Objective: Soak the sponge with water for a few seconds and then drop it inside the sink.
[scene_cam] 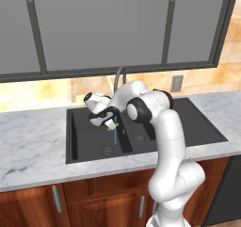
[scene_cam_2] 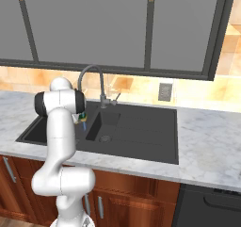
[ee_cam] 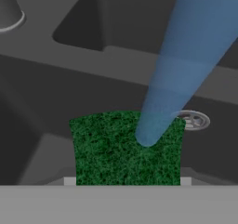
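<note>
The sponge (ee_cam: 125,148), its green scrub face toward the hand camera, sits between my fingertips, and my gripper (ee_cam: 128,181) is shut on it. The pale-blue water (ee_cam: 181,65) streams down and lands on the sponge's upper right part. From the left base view, my gripper (scene_cam: 110,121) holds the sponge (scene_cam: 111,125) above the left basin of the dark double-basin sink (scene_cam: 89,127), under the grey gooseneck faucet (scene_cam: 118,76), with water (scene_cam: 115,136) falling below it. From the right, the sponge (scene_cam_2: 83,115) and water (scene_cam_2: 84,125) peek out beside my arm over the sink (scene_cam_2: 141,127).
A white marble counter (scene_cam: 33,146) surrounds the sink. Round drains (scene_cam: 108,150) sit in the basins, one showing just behind the sponge (ee_cam: 193,120). A wall outlet (scene_cam: 176,83) and large window panes are behind. Wooden cabinets (scene_cam: 94,198) lie below the counter.
</note>
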Controlling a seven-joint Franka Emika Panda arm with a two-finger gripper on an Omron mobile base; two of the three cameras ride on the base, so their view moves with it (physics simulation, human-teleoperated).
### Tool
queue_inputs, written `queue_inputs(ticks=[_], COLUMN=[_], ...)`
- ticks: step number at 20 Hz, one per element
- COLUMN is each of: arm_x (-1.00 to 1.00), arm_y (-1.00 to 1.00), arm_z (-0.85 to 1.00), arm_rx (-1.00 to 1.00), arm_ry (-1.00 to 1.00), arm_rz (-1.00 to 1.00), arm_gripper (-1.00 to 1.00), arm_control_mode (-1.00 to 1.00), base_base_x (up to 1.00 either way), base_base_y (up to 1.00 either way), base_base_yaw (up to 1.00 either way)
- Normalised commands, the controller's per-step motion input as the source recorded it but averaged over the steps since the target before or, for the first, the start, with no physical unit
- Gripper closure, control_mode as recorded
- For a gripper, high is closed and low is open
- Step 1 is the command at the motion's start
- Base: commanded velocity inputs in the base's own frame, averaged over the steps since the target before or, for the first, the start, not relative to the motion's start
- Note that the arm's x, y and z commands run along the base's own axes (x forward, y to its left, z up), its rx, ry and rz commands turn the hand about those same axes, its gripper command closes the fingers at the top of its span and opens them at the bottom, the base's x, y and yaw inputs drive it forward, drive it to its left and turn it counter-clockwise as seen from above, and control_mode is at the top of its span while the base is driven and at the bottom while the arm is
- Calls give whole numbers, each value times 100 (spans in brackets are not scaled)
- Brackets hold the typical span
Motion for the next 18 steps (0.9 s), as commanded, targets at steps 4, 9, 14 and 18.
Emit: queue_inputs(ticks=[4, 9, 14, 18], arm_x=[0, 0, 0, 2], arm_y=[0, 0, -6, -47], arm_z=[0, 0, 0, 0], arm_rx=[0, 0, 0, 0], arm_ry=[0, 0, 0, 0], arm_rz=[0, 0, 0, 0], arm_gripper=[100, 100, 100, 100], arm_control_mode=[-100, -100, -100, -100], base_base_x=[0, 0, 0, 0], base_base_y=[0, 0, 0, 0], base_base_yaw=[0, 0, 0, 0])
